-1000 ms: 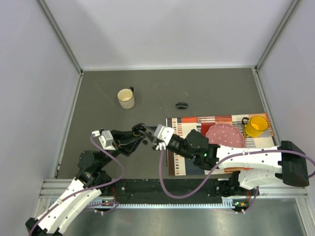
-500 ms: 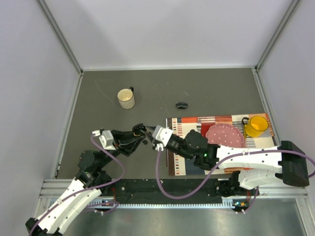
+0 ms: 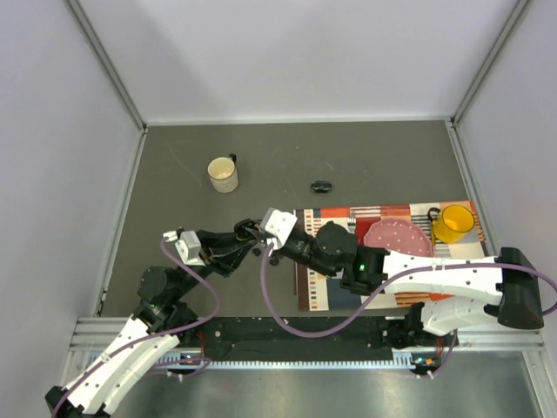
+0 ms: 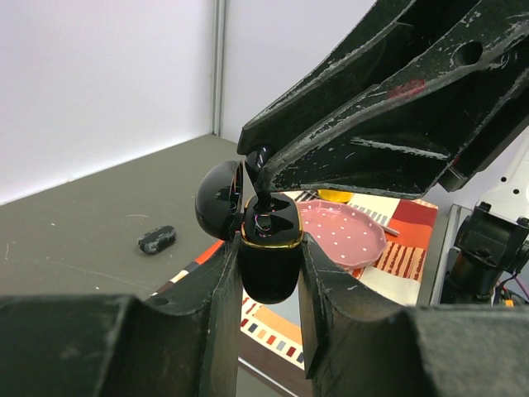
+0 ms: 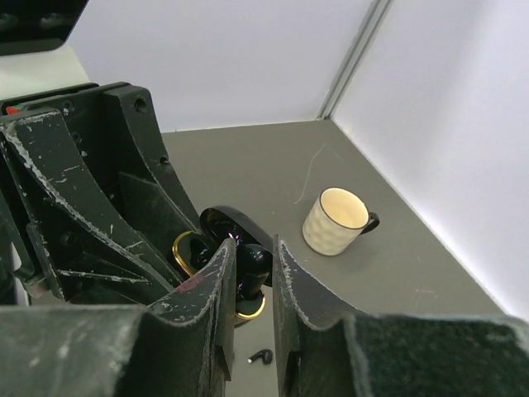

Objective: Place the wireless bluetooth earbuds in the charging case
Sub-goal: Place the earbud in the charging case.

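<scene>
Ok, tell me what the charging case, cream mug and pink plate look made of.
Charging case: probably glossy black plastic, going by its reflections, with a metallic-looking gold rim.
Cream mug: likely glazed ceramic, dimpled, dark-rimmed.
Pink plate: matte, white-speckled; plastic or ceramic, unclear.

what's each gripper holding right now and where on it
The left gripper clamps the open charging case by its lower body. The right gripper pinches an earbud by its upper end, at the case's opening.

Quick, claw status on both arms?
Left claw: closed, holding the open charging case.
Right claw: closed on an earbud, right above the case.
</scene>
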